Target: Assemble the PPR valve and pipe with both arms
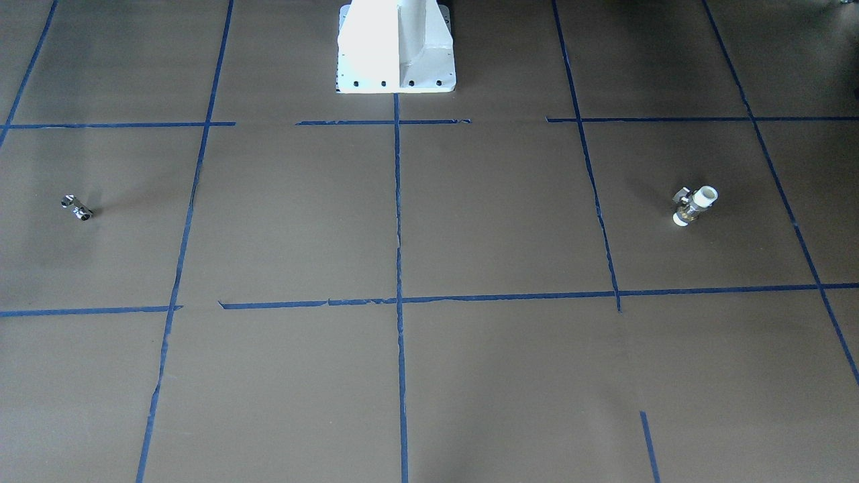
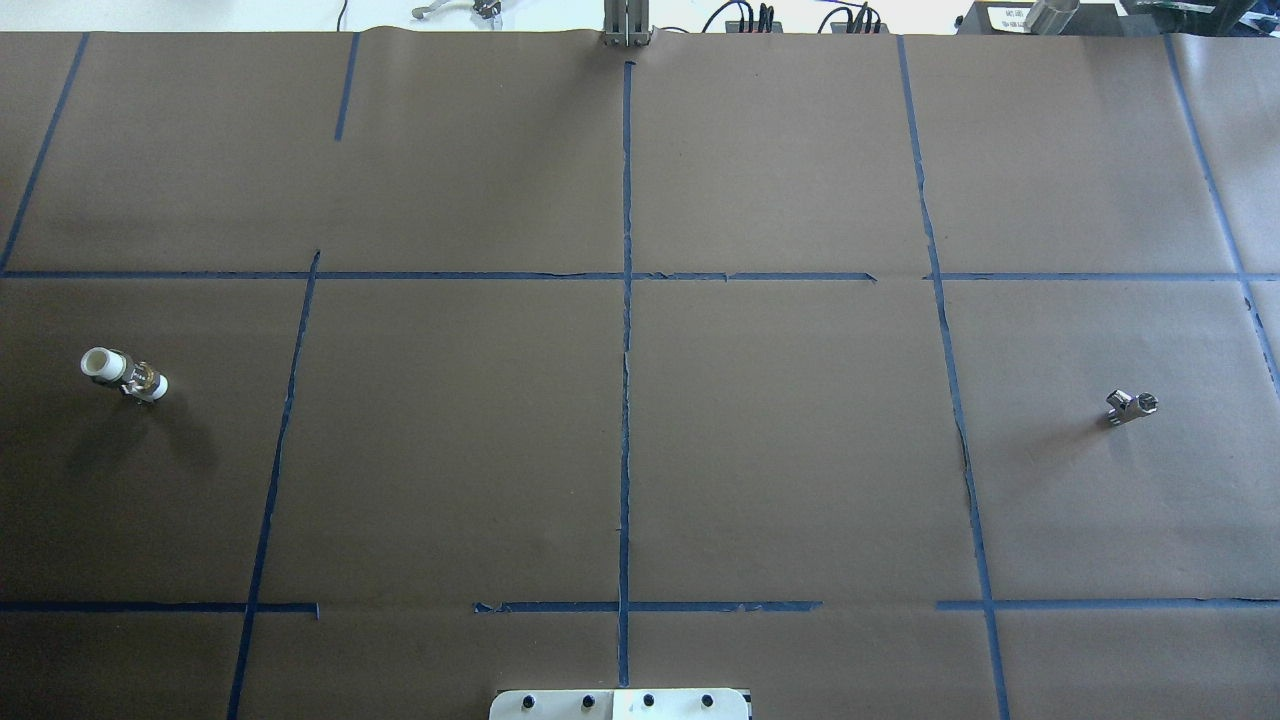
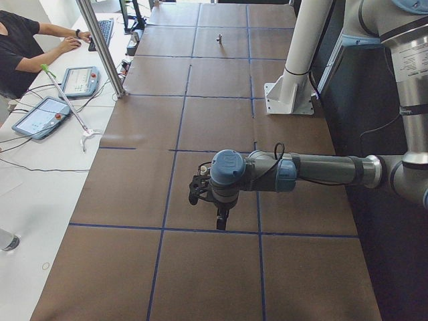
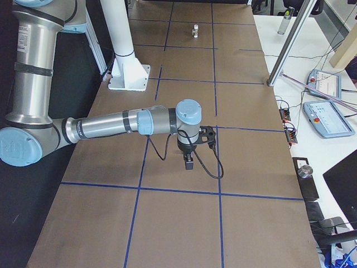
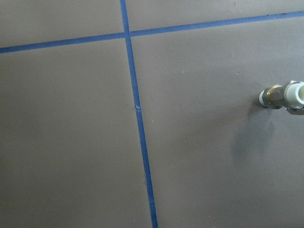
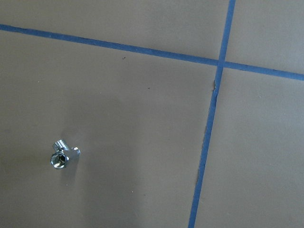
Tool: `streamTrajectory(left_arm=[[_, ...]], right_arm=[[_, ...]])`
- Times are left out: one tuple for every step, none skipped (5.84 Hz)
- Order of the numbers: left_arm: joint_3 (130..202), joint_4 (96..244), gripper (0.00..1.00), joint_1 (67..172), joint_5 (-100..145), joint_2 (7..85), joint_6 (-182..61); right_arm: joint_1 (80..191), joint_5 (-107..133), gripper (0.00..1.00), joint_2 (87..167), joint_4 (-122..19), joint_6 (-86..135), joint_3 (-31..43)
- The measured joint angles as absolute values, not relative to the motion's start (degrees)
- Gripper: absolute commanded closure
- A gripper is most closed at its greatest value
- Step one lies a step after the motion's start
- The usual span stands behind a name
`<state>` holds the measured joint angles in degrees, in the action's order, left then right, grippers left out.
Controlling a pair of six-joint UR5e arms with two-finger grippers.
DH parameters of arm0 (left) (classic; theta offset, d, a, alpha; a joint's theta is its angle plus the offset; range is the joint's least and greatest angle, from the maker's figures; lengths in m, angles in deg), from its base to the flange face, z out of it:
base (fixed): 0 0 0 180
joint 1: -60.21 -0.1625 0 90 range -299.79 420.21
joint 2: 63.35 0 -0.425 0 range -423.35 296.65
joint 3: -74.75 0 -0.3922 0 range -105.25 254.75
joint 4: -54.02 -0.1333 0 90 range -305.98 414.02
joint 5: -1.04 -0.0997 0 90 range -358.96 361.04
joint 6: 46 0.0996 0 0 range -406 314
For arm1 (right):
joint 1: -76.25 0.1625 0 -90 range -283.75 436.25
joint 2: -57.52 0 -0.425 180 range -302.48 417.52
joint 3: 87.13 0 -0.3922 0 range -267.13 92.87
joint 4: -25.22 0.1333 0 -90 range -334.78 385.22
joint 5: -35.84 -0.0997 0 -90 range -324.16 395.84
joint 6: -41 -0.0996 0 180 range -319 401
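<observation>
The PPR valve (image 1: pixel 694 205), with white ends and a brass band, lies alone on the brown table on the robot's left side; it also shows in the overhead view (image 2: pixel 125 374), at the right edge of the left wrist view (image 5: pixel 285 96) and far off in the exterior right view (image 4: pixel 196 30). The chrome pipe (image 1: pixel 77 207) lies alone on the robot's right side, in the overhead view (image 2: pixel 1131 406) and the right wrist view (image 6: pixel 61 156). The left gripper (image 3: pixel 220 223) and right gripper (image 4: pixel 189 163) hang above the table, seen only in the side views. I cannot tell whether they are open or shut.
The white pedestal base (image 1: pixel 396 50) stands at the table's robot-side edge. Blue tape lines (image 2: pixel 626 350) grid the brown surface. A metal post (image 3: pixel 100 47), tablets (image 3: pixel 40 115) and a seated operator (image 3: pixel 20 40) are on the far side.
</observation>
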<state>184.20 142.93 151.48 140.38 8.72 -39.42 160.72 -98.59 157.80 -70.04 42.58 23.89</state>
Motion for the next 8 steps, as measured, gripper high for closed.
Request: streamTrajectory(left_arm=[[184.30,142.98,0.00,151.32,139.95,9.30,-39.44],[184.35,142.86,0.00,150.97,139.25,10.47,-39.51],[184.42,142.75,0.00,150.69,138.97,11.09,-39.43],[184.66,142.77,0.00,150.59,138.91,10.91,-39.28],[184.75,142.80,0.00,150.46,138.87,10.77,-39.26],[184.93,143.08,0.00,149.87,138.93,10.83,-39.80],[185.13,143.33,0.00,147.95,139.02,11.51,-42.43],[185.42,144.07,0.00,144.67,139.03,12.65,-46.33]], right_arm=[[161.06,-100.05,0.00,158.43,-70.81,43.31,23.72],[161.72,-101.98,0.00,159.29,-71.23,43.91,23.64],[162.48,-102.65,0.00,159.75,-71.31,44.15,23.67],[163.24,-102.72,0.00,160.10,-71.33,44.22,23.82],[163.63,-102.61,0.00,160.33,-71.22,44.22,23.95],[163.74,-102.57,0.00,160.44,-71.08,44.15,23.95],[163.75,-102.69,0.00,160.85,-71.01,44.12,23.90],[163.73,-102.89,0.00,161.35,-70.96,44.12,24.09]])
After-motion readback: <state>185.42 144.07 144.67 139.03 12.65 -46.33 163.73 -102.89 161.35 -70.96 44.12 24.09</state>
